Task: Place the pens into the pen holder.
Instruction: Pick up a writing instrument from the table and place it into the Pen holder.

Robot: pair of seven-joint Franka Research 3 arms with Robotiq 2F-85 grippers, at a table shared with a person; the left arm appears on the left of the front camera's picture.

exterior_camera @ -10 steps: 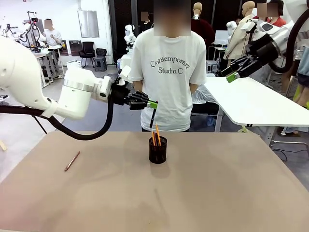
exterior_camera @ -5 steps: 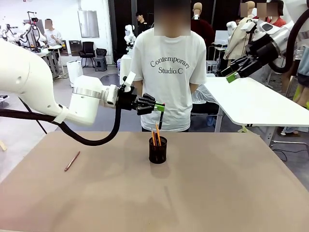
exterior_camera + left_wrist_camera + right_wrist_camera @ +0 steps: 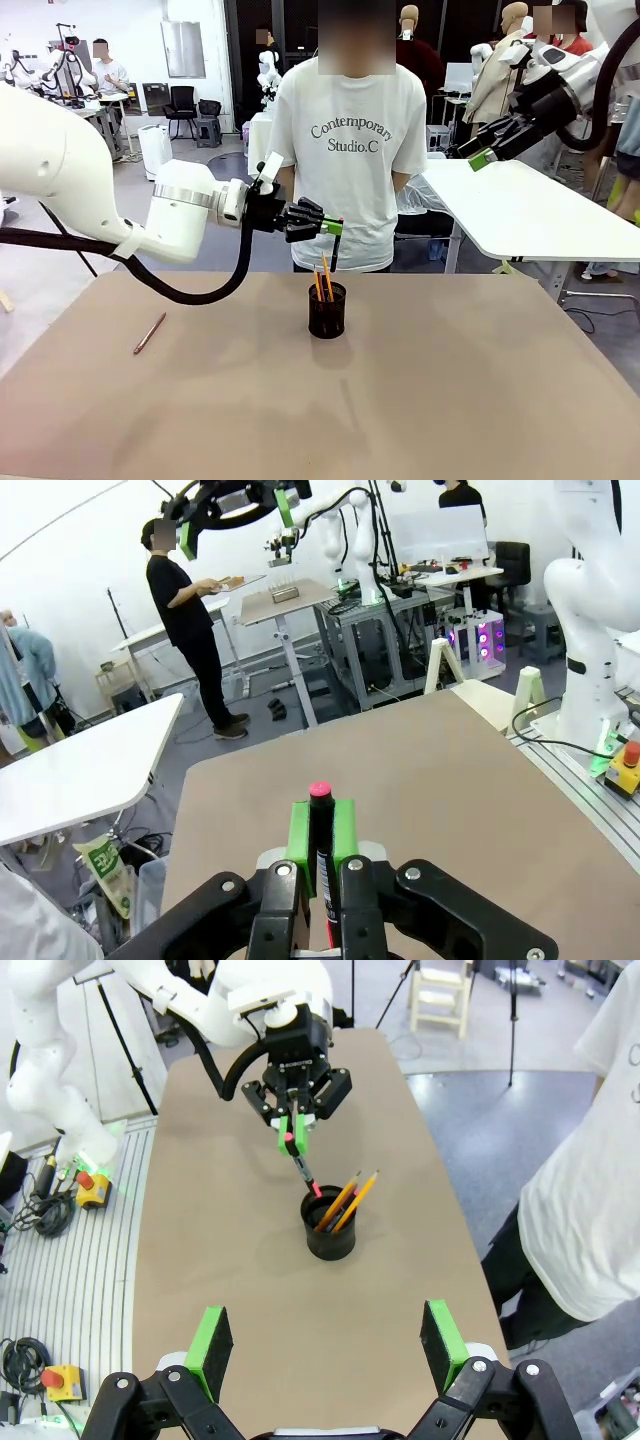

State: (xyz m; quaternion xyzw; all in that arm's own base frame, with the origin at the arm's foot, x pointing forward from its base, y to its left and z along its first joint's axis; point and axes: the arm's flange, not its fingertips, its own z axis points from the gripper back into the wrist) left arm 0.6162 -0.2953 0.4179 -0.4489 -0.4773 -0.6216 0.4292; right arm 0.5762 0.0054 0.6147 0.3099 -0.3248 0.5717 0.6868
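A white robot arm reaches in from the left, its left gripper (image 3: 331, 226) held level above the middle of a tan-brown counter (image 3: 470, 390). Its green-padded fingers (image 3: 298, 832) are pressed tight on a slim black pen with a pinkish-red tip (image 3: 332, 252), which hangs nearly upright from them. In the left wrist view the pen runs between the two pads, a pinkish-red end showing past them.

The pen's lower end sits close over the mouth of a small black mesh cylinder pen holder (image 3: 327, 312), which stands upright near the counter's centre. Whether the pen has entered the cup I cannot tell. Two orange sticks (image 3: 326, 277) lean inside the holder, their tops rising above the rim. A brownish-pink pen (image 3: 150, 333) lies flat on the counter well to the left, apart from everything else.

The right gripper (image 3: 482, 157) hangs high at the right, away from the counter. Its fingers (image 3: 208, 1345) stand wide apart with nothing between them. A person in a white printed T-shirt (image 3: 350, 150) stands at the far edge, behind the holder.
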